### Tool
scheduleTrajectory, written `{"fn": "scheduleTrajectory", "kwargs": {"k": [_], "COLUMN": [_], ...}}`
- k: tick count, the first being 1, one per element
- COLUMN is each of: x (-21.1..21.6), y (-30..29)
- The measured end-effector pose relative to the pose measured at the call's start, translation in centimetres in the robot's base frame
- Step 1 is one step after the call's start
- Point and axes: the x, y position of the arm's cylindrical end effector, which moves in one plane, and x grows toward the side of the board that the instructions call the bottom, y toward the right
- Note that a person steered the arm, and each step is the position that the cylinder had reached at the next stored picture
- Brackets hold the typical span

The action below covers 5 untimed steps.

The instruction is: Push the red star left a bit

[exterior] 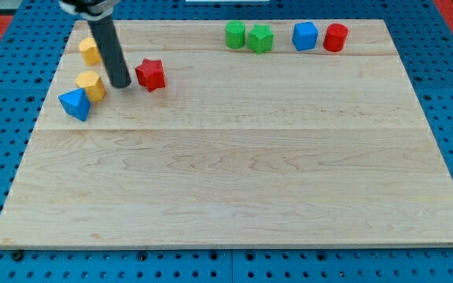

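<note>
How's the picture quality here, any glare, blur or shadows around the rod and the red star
Camera view: even, soft light, no strong glare on the wooden board; blocks slightly soft-edged from low resolution; my tip sits sharp just left of the red star, casting only a faint shadow; the rod's top is cropped.

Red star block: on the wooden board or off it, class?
On. The red star block lies on the wooden board, near its top-left, just right of my tip.

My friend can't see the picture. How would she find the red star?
Look at the wooden board and go to the corner at the view's top left, where yellow and blue blocks sit. My tip stands there, and the red star lies just to its right. It is the only red, pointed block in that corner.
</note>
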Motion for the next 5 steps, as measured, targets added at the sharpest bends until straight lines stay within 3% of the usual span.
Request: {"fn": "scheduleTrajectory", "kwargs": {"k": [1, 2, 3, 4, 5], "x": [-5.3, -5.9, -1.7, 2.2, 2.0], "y": [0.0, 6.3, 8.9, 4.7, 2.1]}}
